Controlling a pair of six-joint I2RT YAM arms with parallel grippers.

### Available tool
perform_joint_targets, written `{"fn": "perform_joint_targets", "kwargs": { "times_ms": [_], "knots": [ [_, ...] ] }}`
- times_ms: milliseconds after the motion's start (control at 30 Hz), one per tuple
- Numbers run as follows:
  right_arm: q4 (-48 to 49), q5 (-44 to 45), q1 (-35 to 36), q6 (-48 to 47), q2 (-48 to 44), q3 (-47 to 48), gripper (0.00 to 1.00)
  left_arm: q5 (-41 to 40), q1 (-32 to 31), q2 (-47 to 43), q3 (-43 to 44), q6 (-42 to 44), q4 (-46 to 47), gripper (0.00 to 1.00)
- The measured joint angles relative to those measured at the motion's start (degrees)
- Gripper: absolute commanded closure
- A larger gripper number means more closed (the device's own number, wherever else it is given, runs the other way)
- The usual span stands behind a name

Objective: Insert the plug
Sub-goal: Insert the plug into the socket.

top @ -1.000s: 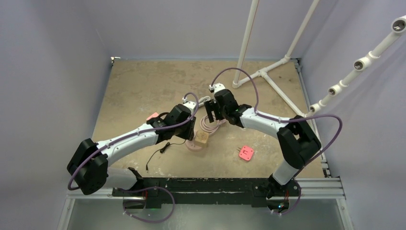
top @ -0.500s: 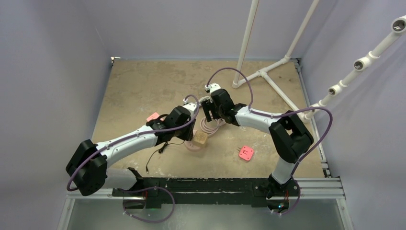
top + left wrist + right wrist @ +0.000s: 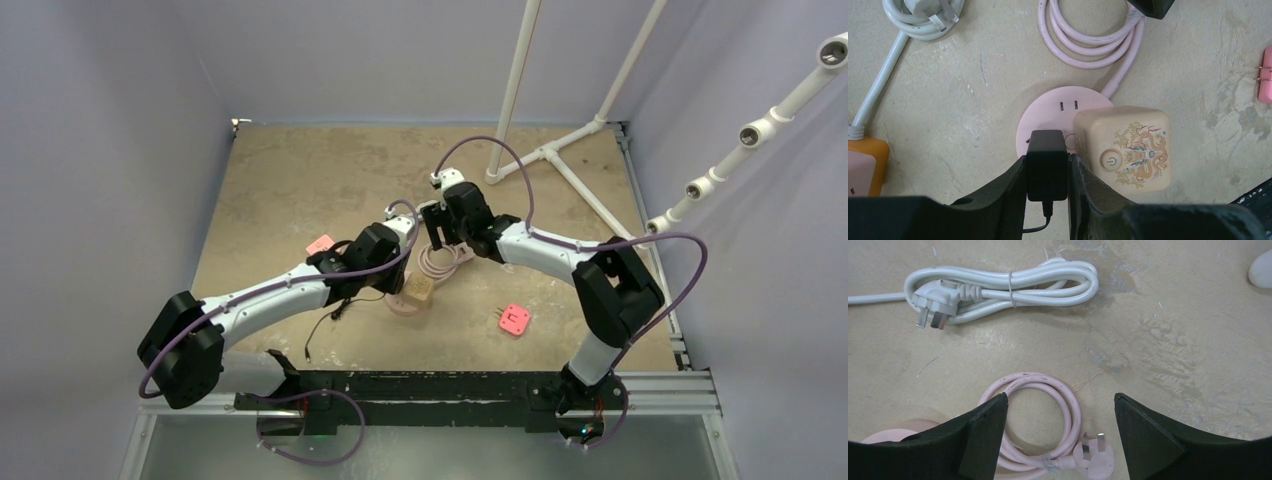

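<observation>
Our left gripper [image 3: 1048, 159] was clamped on the small black plug [image 3: 1047, 167], one finger pressed flat against each side, with its thin black cord running back between them. The plug sat over the left part of the round pink socket hub [image 3: 1048, 112], close beside the cream cube adapter with the dragon print and power button [image 3: 1123, 150]. Its prongs were hidden under its body, so we could not tell how deep they had gone.

Over the last second this arm had barely shifted in the top view. We judged it was pressing or aligning, not travelling.

The real change was on the other side. Our right gripper [image 3: 1059, 400], jaws wide apart and holding nothing, had drifted a little left and toward the far side. It now hovered above the coiled pink cable [image 3: 1073, 415] and its pink plug [image 3: 1093, 455], with the bundled white cable [image 3: 1013, 285] beyond.

We took that as the right arm moving to a spot by the hub's cable while the left finished the insertion. The hub was unheld and might slide under the push.
</observation>
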Motion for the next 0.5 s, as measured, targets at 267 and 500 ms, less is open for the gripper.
{"fn": "perform_joint_targets", "kwargs": {
  "times_ms": [267,500],
  "knots": [
    [-0.44,-0.02,0.0,-0.02,-2.73,0.13,0.2,0.07,0.0,-0.92,-1.84,-0.07,2.75,1.0],
    [-0.87,0.02,-0.02,-0.02,-2.99,1.95,0.21,0.39,0.02,-1.6,-4.61,-1.14,5.92,1.0]
  ]
}}
